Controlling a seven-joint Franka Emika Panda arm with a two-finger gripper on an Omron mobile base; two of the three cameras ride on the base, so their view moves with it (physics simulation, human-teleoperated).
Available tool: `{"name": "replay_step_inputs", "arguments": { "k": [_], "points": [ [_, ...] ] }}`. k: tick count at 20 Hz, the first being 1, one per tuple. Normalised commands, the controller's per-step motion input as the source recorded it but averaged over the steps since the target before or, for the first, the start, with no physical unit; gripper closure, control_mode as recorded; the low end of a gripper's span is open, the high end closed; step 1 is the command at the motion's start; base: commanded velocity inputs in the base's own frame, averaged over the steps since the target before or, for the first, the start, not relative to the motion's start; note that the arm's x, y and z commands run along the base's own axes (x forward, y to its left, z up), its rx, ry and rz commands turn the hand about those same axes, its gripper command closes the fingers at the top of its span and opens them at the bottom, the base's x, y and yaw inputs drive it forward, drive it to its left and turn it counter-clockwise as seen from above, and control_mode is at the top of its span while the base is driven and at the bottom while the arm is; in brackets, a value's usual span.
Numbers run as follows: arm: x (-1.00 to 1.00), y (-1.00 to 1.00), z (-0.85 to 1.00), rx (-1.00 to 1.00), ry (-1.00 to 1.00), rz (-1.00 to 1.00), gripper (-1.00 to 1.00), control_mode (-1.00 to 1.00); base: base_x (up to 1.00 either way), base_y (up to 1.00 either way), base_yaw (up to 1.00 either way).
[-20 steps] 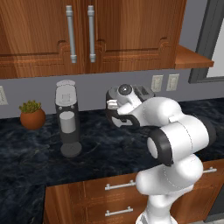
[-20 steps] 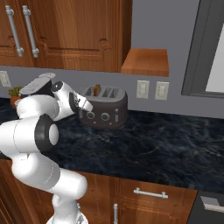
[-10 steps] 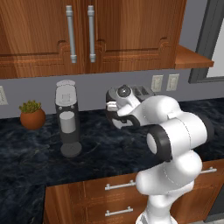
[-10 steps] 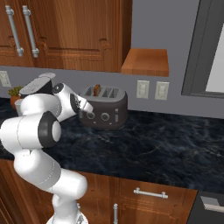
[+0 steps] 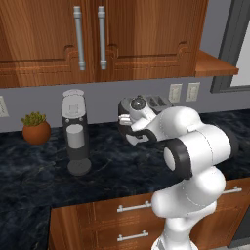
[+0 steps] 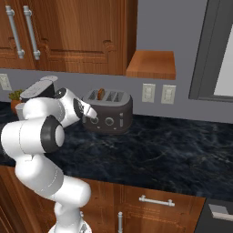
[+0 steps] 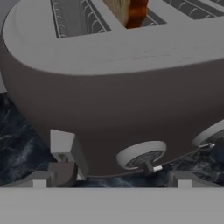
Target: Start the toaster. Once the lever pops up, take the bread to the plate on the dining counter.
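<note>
1. The white arm is rising from the base, bending sharply at its elbow and reaching forward over the black marbled counter (image 6: 168,150), with the hand pressing in close to the front-left of the toaster (image 6: 109,111).
2. The gripper (image 7: 109,178) is sitting low against the toaster's dark front face, its jaws standing wide apart and holding nothing; in the hand view the two finger tips (image 7: 43,178) are showing at the bottom, one on each side.
3. In that same view a small grey tab that is probably the lever (image 7: 65,148) is sitting just above the finger tip on the picture's left, and a round knob (image 7: 142,155) is lying between the tips; whether a tip is touching the tab cannot be told.
4. The toaster is standing on the counter against the grey wall, below the wooden cabinets (image 6: 68,36) and beside two wall outlets (image 6: 158,93).
5. The bread (image 6: 101,94) is sitting upright in one of the toaster's slots, its brown crust poking above the silver top; the other slots are looking empty.
6. Left of the arm, a tall coffee machine (image 5: 74,132) and a potted plant (image 5: 35,128) are standing on the same counter.
</note>
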Motion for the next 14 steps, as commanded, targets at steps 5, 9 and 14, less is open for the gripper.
{"name": "replay_step_inputs", "arguments": {
  "k": [5,9,14],
  "points": [
    [0.0,0.0,-0.09,0.0,0.0,0.0,-1.0,-1.0,0.0,0.0,0.0],
    [0.0,0.0,-0.15,0.0,0.0,0.0,-1.0,-1.0,0.0,0.0,0.0],
    [0.0,0.0,-0.18,0.0,0.0,0.0,-1.0,-1.0,0.0,0.0,0.0]
  ]
}}
